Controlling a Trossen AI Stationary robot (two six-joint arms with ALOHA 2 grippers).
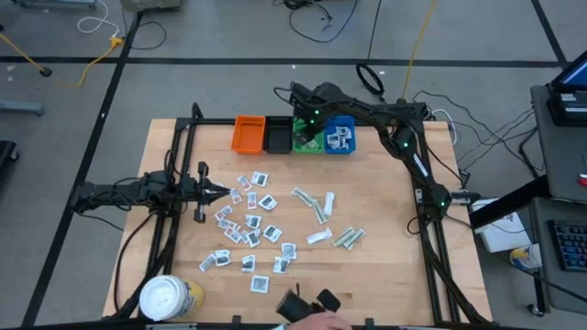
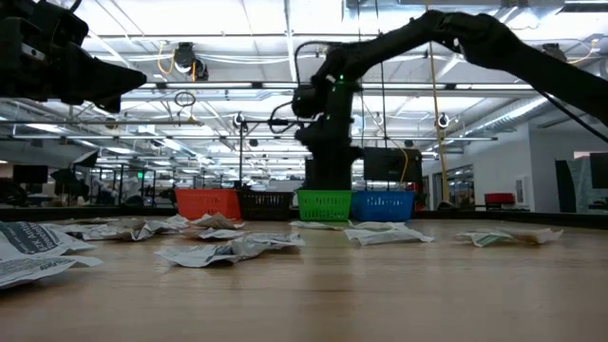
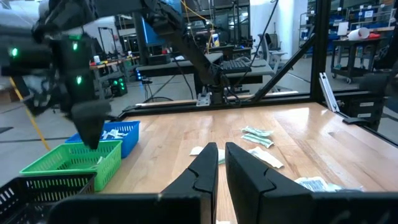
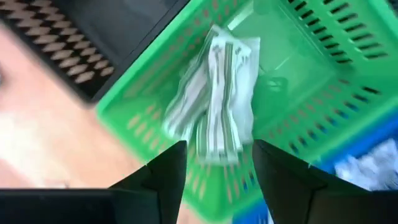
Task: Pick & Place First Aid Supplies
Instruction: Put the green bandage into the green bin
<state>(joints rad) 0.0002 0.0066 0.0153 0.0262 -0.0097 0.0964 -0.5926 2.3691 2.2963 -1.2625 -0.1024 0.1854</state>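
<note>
Several white sachets point(image 1: 248, 225) lie flat and scattered on the table's left and middle, with pale green-white strip wrappers point(image 1: 323, 209) to their right. My right gripper point(image 4: 219, 171) hangs open over the green bin point(image 1: 305, 137) at the far edge. A green-white strip wrapper point(image 4: 217, 106) shows below its fingers inside the bin point(image 4: 298, 74); I cannot tell whether it is falling or lying there. The blue bin point(image 1: 340, 136) holds white sachets. My left gripper point(image 1: 223, 191) hovers shut and empty at the left side of the sachets, pointing right.
An orange bin point(image 1: 249, 133) and a black bin point(image 1: 277, 135) stand left of the green one along the far edge. A yellow tub with a white lid point(image 1: 170, 298) sits at the near left corner. A dark object with a hand point(image 1: 312, 312) shows at the near edge.
</note>
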